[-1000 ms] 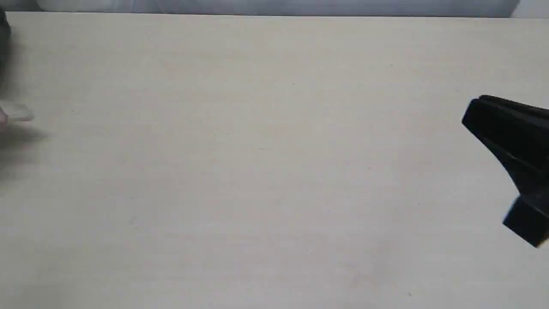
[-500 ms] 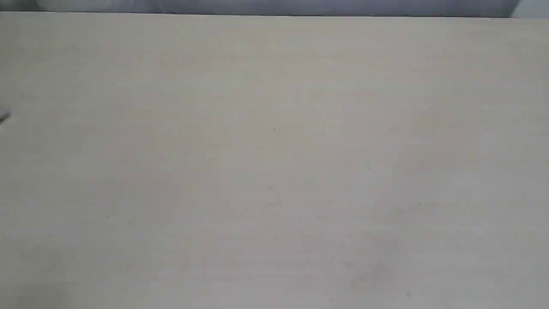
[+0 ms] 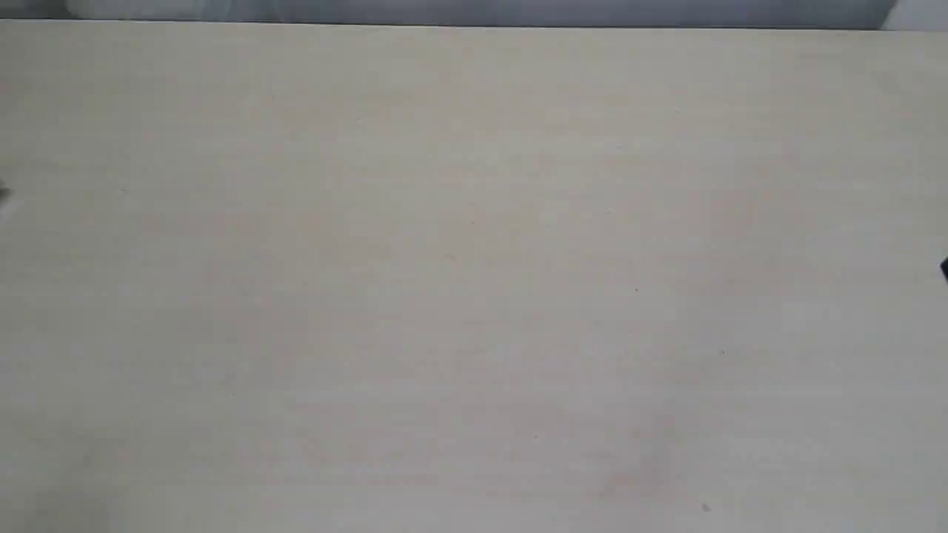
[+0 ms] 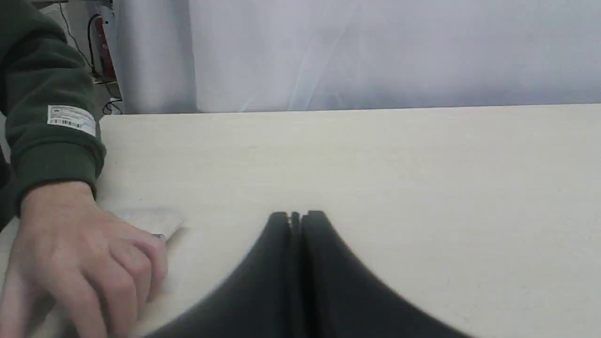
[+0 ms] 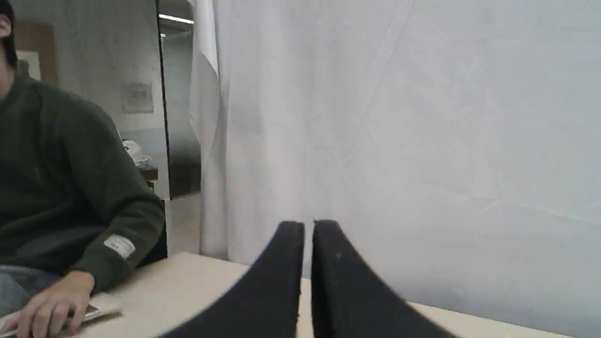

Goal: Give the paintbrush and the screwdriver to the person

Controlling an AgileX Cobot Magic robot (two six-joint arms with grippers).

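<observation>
The person's bare hand (image 4: 80, 256) with its dark green sleeve (image 4: 47, 117) rests on the table beside my left gripper (image 4: 296, 216). It covers most of the paintbrush (image 4: 152, 219), so only the whitish bristles and a glint of the ferrule stick out. My left gripper is shut with nothing in it. In the right wrist view my right gripper (image 5: 307, 226) is raised off the table and shut, also holding nothing. Far off, the person (image 5: 56, 188) presses the paintbrush (image 5: 101, 307) down with the hand (image 5: 49, 307). The screwdriver is out of view.
The pale table (image 3: 474, 259) fills the exterior view, with a dark sliver of the right arm (image 3: 944, 268) at its right edge. A white curtain (image 4: 375, 51) hangs behind the table's far edge.
My right gripper has pulled back out of the exterior view to the right. At the left edge, the blurred hand and the brush's bristles have also slipped out of that view.
</observation>
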